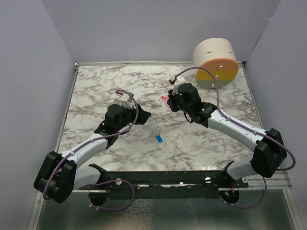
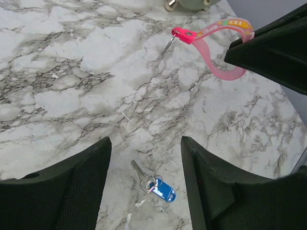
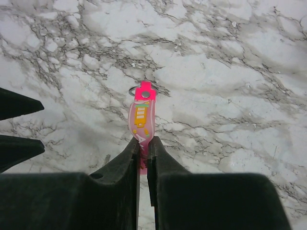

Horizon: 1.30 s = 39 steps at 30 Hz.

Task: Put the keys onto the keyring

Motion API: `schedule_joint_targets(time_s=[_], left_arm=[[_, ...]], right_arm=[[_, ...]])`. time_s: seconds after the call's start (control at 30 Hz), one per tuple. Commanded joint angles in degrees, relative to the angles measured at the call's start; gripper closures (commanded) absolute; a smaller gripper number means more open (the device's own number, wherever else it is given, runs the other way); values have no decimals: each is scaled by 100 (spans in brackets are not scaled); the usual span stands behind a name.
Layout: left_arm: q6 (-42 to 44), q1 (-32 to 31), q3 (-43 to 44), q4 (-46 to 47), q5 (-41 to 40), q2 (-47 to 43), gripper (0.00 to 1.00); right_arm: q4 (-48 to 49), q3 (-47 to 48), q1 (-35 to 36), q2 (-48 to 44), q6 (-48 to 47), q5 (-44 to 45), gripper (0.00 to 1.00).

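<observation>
The key with a blue head and short silver blade lies flat on the marble table; in the left wrist view it lies between my left fingers, below them. My left gripper is open and empty, held above the table up and left of the key. My right gripper is shut on the pink tag of the keyring and holds it above the table. The thin silver ring hangs at the tag's far end. The tag also shows in the left wrist view.
A round cream, orange and yellow drum stands at the table's far right corner. Grey walls close in the table on the left, back and right. A black rail runs along the near edge.
</observation>
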Motion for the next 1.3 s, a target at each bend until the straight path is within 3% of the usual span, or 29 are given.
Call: schedule_joint_targets(time_s=[0.0,0.6,0.97,1.27], left_arm=[[306,37,-119,131,-257,-332,39],[791,-180,-230,894,6,-151,41],[1386,-753,-63,1360,-659,394,42],[1529,-820,-193,2515,-1032,893,45]], right_arm=[[-368,131,-5,-373,103,-282,94],[-630,27,-5,-682,87,-494,96],[-729,20,3,-745,87,-714,98],[-693,-171,12,-982,123,-1060,99]])
